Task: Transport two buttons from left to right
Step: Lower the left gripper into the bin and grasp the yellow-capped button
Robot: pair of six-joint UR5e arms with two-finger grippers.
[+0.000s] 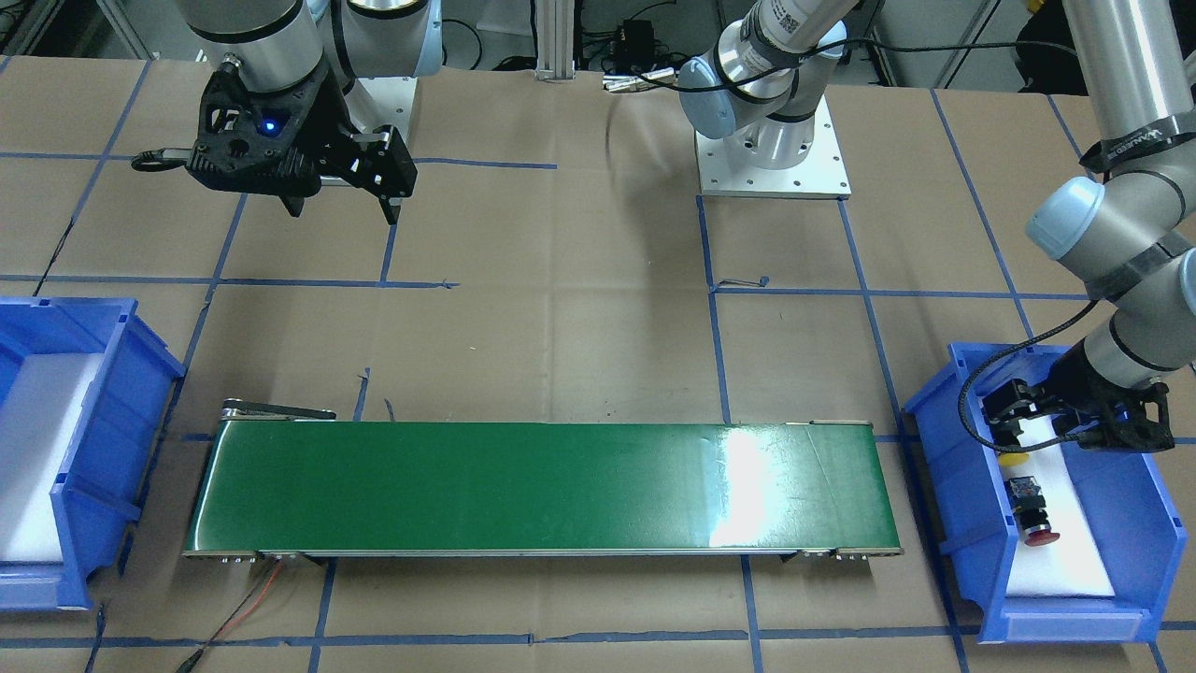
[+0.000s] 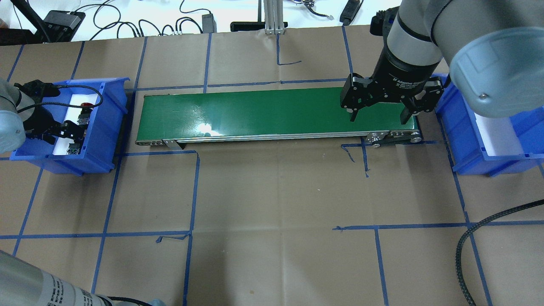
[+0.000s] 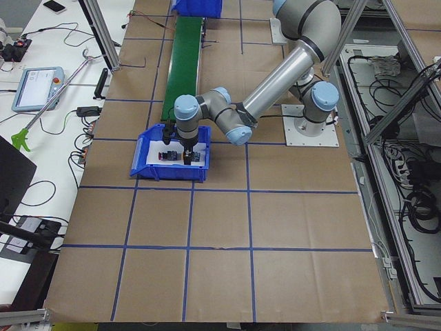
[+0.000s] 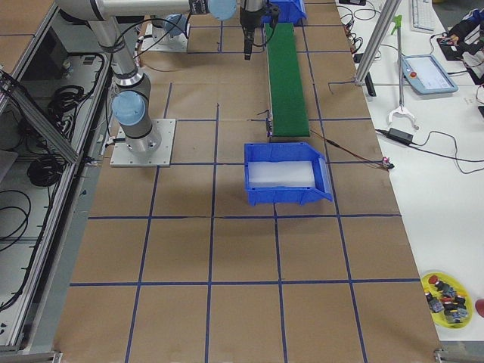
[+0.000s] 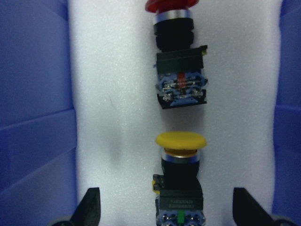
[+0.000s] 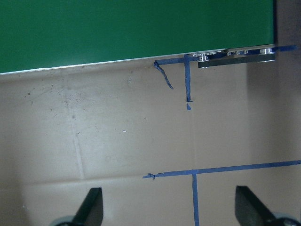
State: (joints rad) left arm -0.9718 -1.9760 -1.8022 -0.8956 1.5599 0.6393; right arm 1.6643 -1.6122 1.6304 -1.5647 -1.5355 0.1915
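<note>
Two buttons lie in a row on the white foam of the left blue bin (image 2: 115,104). The yellow button (image 5: 181,176) has its cap toward the red button (image 5: 179,66), which lies farther along the bin. My left gripper (image 5: 168,209) is down inside this bin, open, with one finger on each side of the yellow button and not touching it. From the front camera, the yellow button (image 1: 1012,459) peeks out under the left gripper (image 1: 1037,430), with the red button (image 1: 1034,519) nearer the camera. My right gripper (image 2: 379,117) hangs open and holds nothing, above the table by the conveyor's right end.
A green conveyor belt (image 2: 263,112) runs between the two bins. The right blue bin (image 2: 467,146) holds only white foam. Brown paper with blue tape lines covers the table. A black cable (image 2: 480,229) lies at the near right.
</note>
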